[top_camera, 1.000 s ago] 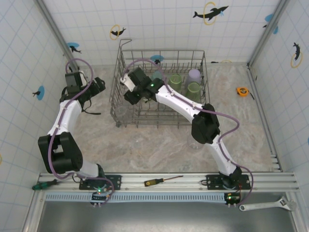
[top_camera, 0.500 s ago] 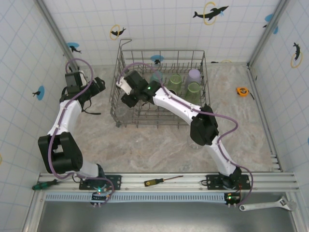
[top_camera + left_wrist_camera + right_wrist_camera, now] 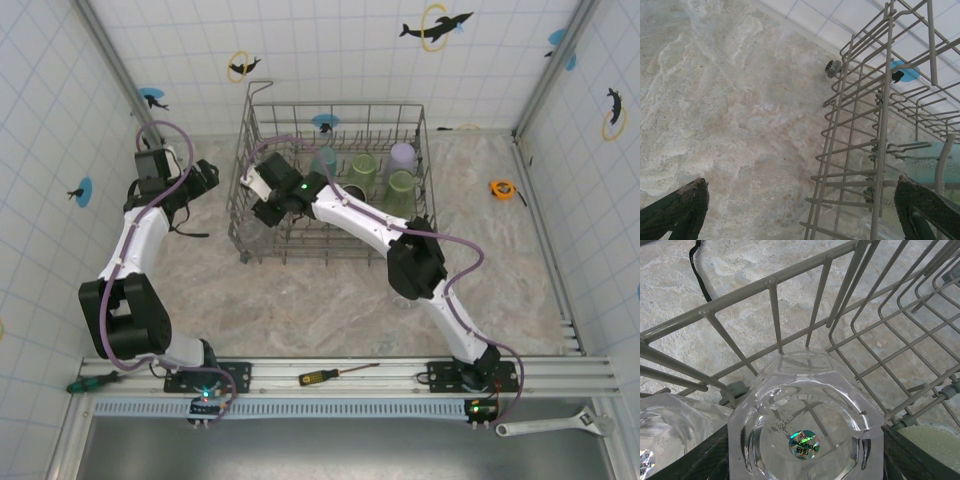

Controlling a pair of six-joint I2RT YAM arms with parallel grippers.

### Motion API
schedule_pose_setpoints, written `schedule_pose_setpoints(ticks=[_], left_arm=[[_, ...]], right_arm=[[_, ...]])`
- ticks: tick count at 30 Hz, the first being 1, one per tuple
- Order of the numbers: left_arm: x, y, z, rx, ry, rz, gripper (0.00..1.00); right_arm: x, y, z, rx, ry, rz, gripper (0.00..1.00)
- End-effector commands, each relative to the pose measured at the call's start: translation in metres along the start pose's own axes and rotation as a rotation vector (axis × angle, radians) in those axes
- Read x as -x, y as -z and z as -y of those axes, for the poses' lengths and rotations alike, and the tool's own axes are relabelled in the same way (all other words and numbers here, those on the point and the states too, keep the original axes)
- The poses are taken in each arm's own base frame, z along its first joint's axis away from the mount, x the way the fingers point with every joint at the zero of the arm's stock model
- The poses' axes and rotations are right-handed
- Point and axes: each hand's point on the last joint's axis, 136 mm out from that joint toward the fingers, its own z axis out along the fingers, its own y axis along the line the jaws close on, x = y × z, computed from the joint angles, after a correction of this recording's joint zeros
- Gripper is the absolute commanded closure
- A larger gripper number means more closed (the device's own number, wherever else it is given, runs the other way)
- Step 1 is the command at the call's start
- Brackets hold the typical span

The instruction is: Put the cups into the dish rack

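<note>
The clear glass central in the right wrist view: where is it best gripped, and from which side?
Grip two opposite flat facets of the clear glass, coming from above: the dish rack wires fence its sides, and only the top is free.

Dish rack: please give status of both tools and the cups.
Left tool open, empty, beside dish rack. Right tool shut on clear glass, upside down, inside rack. Another glass close alongside.

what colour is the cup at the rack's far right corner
Lavender cup, seen best in the top external view.
</note>
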Motion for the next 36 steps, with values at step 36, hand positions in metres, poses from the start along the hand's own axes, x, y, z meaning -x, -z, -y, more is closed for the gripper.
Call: schedule_pose_setpoints(ticks=[36], left_arm=[[0.054,0.084,0.041,0.063,-0.084,0.219,0.02]], right_arm=[[0.045,0.178,0.123,-0.219,-0.324,0.265,0.00]])
